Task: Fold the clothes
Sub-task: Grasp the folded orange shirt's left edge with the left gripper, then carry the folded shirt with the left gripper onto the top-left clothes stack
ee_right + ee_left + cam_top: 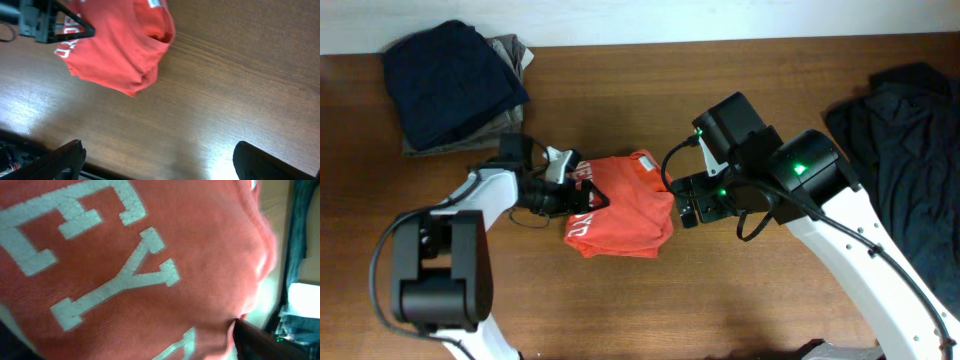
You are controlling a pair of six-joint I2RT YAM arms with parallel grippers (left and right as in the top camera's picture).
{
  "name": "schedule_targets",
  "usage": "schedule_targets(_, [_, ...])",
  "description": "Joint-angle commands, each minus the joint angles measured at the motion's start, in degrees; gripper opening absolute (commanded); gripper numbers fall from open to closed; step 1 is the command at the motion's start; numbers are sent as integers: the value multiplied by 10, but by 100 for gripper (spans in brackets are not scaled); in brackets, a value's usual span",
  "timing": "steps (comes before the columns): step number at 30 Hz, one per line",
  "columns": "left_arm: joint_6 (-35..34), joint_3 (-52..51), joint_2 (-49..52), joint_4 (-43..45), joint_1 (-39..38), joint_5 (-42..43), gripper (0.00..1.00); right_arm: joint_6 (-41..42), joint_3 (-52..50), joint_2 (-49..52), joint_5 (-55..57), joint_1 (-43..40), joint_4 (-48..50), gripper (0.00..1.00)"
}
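Orange-red T-shirt (625, 210) lies folded into a rough square at the middle of the brown wooden surface (770, 310). White lettering (115, 275) shows on its left side. Left claw (585, 198) is closing on the shirt's left edge, and its wrist view is filled with fabric close against the lens. Right claw (160, 160) has its fingers wide apart and holds nothing. It sits over bare wood just right of the shirt, not touching it. A folded pile of dark navy and tan garments (455, 85) rests at the far left corner, well apart from the shirt. A loose dark garment (905, 150) lies spread at the right edge.
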Motion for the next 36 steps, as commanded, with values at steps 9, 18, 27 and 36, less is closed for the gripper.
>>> schedule_targets(9, [-25,-16,91,62,-18,7,10,5,-2,2,3,3,2,99])
schedule_targets(18, [-25,102,90,35,-17,-16,0,5,-2,2,3,3,-2,99])
schedule_targets(27, [-17,348,90,-97,-2,-225,0,3,-2,2,9,3,-14,99])
schedule_targets(36, [32,428,91,-65,37,-323,0,3,-2,2,9,3,-32,99])
